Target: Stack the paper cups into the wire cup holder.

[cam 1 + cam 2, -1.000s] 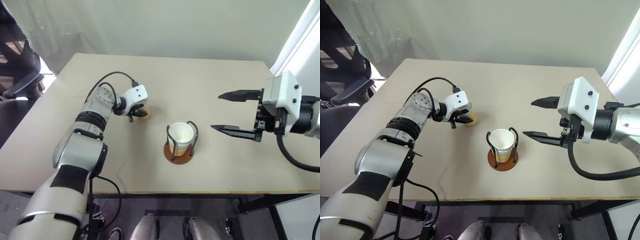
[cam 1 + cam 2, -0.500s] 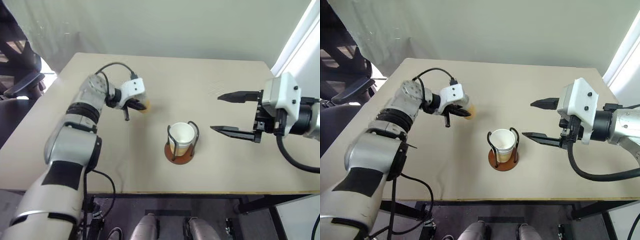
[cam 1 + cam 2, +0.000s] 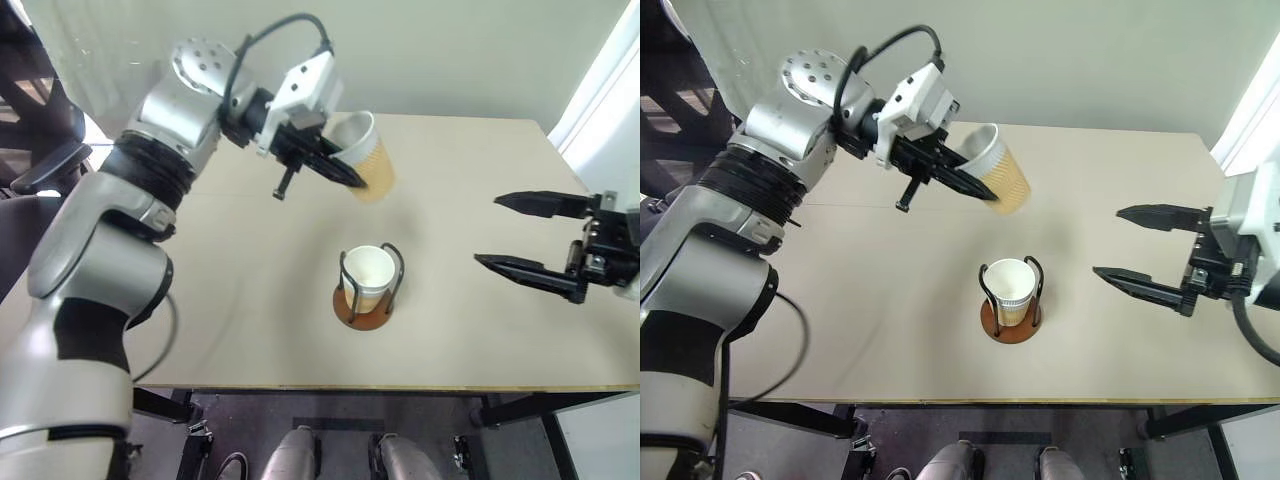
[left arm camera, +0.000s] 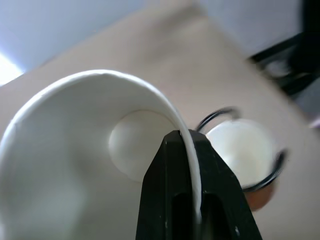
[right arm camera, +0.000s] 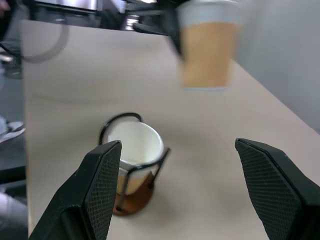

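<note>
1. Pale beige surface [image 3: 250, 300] set against a plain light wall; a dark chair stands off its left edge.
2. Wire cup holder [image 3: 367, 290] stands upright near the middle of the surface, a round reddish-brown base with thin black wire loops rising around its load.
3. Seated cup [image 3: 367, 272] rests in the holder, mouth up, white inside, tan wall showing between the wires. Whether it is one cup or a nested pair cannot be told.
4. Held cup [image 3: 365, 155] hangs in the air above the surface, farther back than the holder and clear of it. It is tilted, its white rim toward the left arm and its tan base pointing down toward the right.
5. Left tool [image 3: 335, 168] is clamped on the rim of the held cup: in the left wrist view one black finger [image 4: 187, 195] lies inside the white wall, with the rim edge pinched against it. That view also takes in the holder and seated cup below, beyond the rim.
6. Right tool [image 3: 517, 233] hovers at the right of the surface, well apart from the holder, fingers spread wide with nothing between them. In the right wrist view the holder sits between its two fingers, farther off, with the held cup above.
</note>
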